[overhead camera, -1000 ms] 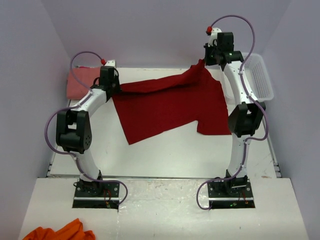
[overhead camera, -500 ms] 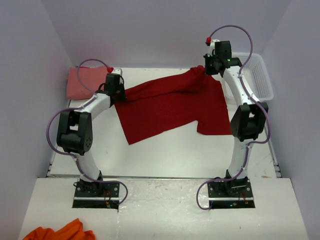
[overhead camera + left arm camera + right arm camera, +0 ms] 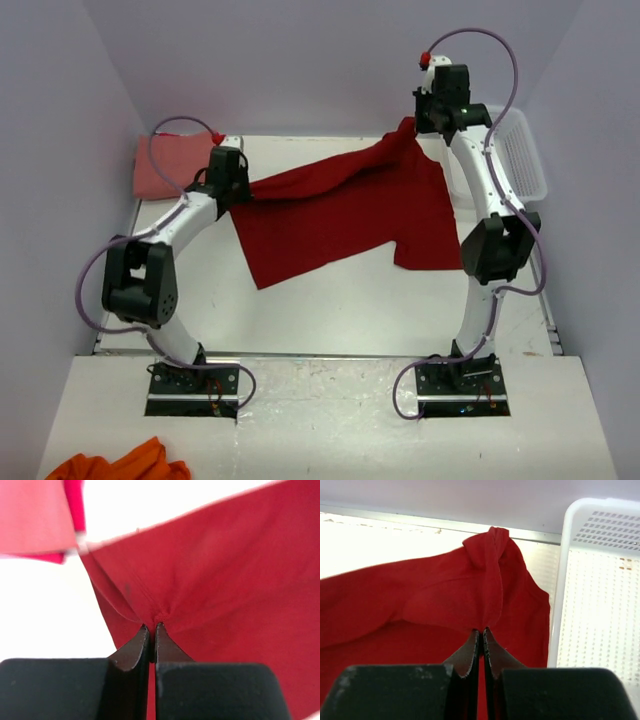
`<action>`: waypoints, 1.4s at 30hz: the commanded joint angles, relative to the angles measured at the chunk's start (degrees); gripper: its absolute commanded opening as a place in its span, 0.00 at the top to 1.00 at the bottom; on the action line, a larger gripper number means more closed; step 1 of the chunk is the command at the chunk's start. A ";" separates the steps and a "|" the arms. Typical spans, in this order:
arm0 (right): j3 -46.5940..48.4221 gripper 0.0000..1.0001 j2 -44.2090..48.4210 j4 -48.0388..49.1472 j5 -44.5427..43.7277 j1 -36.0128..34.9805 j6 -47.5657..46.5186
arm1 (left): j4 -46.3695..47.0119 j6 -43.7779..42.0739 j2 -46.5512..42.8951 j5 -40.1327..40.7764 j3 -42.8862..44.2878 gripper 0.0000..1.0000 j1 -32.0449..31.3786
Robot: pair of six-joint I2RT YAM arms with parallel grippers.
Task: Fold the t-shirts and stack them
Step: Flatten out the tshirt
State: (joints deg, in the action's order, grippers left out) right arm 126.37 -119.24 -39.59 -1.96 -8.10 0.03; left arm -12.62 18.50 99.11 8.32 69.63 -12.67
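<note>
My left fingers (image 3: 134,652) are pinched shut on the far left edge of the dark red t-shirt (image 3: 340,215). My right fingers (image 3: 466,656) are pinched shut on its far right edge, beside the white basket (image 3: 528,150). The cloth stretches between them, its near part lying on the worktop (image 3: 330,310). The salmon-pink t-shirt (image 3: 160,170) lies far left, and the orange t-shirt (image 3: 120,465) lies near left.

Bright, even light from overhead; shadows faint, soft. Left wrist view: white tabletop (image 3: 45,605) left of the black fingers (image 3: 134,651) blown out to glare; big dark red cloth t-shirt (image 3: 225,595) sharp at fingertips, blurred beyond. Right wrist view crisper; white perforated plastic basket (image 3: 600,605) right of fingers slightly overexposed.
</note>
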 commanded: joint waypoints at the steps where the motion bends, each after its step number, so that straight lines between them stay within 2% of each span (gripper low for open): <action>1: -0.68 1.00 12.41 0.22 -4.10 -3.14 0.41 | 0.50 0.31 -12.34 -1.10 1.82 1.00 -0.25; 6: -5.34 1.00 29.39 -1.27 -9.55 -6.49 0.49 | -4.07 -0.40 -28.77 -6.55 6.92 1.00 -0.69; 9: -7.62 1.00 42.56 0.29 -15.08 -11.57 -1.77 | -6.88 -0.75 -37.48 -13.22 12.27 1.00 -0.78; 11: -6.58 1.00 50.37 -0.21 -18.77 -17.72 -3.45 | -9.78 -0.92 -43.09 -15.16 14.65 1.00 -0.78; 12: -5.53 1.00 52.34 -1.87 -22.44 -21.92 -3.90 | -11.27 -1.01 -44.95 -16.39 16.75 1.00 -0.69; 15: 0.01 1.00 57.87 -6.70 -25.64 -26.87 -3.73 | -16.18 -1.71 -49.79 -17.72 22.54 1.00 -0.69; 18: 3.97 1.00 61.31 -9.79 -22.66 -26.97 -2.32 | -18.48 -1.63 -52.78 -17.47 26.16 1.00 -1.57; 21: 14.93 1.00 58.27 -15.75 -17.74 -26.97 -0.74 | -19.28 -0.57 -54.20 -16.66 28.80 1.00 -3.15; 22: 18.96 1.00 57.46 -16.47 -16.08 -26.97 -0.56 | -19.37 -0.05 -53.68 -16.75 29.77 1.00 -3.15; 23: 18.92 1.00 57.11 -16.22 -15.97 -26.97 -0.91 | -19.46 -0.04 -53.06 -16.67 30.82 1.00 -3.15; 27: 12.86 1.00 57.11 -9.82 -15.80 -26.88 -2.23 | -20.85 -0.74 -47.71 -15.35 37.58 1.00 -3.15; 30: 12.06 1.00 51.84 -8.49 -16.50 -26.97 -4.42 | -23.23 -1.62 -40.33 -11.15 42.24 1.00 -3.15; 32: 7.68 1.00 48.07 -6.73 -18.34 -26.88 -6.97 | -26.22 -1.19 -34.53 -8.68 43.31 1.00 -3.15; 34: 3.65 1.00 45.34 -4.79 -18.09 -23.91 -6.81 | -26.05 -1.88 -29.71 -5.69 40.52 1.00 -3.15; 36: 0.83 1.00 41.47 -2.96 -11.54 -17.09 -4.70 | -24.39 -2.50 -26.79 -2.10 35.33 1.00 -2.89; 37: -2.58 1.00 40.33 -1.81 -10.53 -15.12 -3.73 | -24.90 -2.51 -22.60 -1.29 34.62 1.00 -2.46; 40: -2.44 1.00 31.90 -1.63 -8.86 -9.93 -3.98 | -25.35 -1.81 -14.07 0.21 31.02 1.00 -0.70; 42: -2.53 1.00 25.75 -1.63 -7.89 -7.82 -4.69 | -23.17 -1.28 -10.80 4.33 26.29 1.00 -0.52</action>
State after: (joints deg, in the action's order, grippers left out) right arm 123.46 -89.91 -42.81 -12.34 -19.00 -3.99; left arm -33.98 17.41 84.93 6.13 100.66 -14.20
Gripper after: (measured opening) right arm 0.009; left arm 0.011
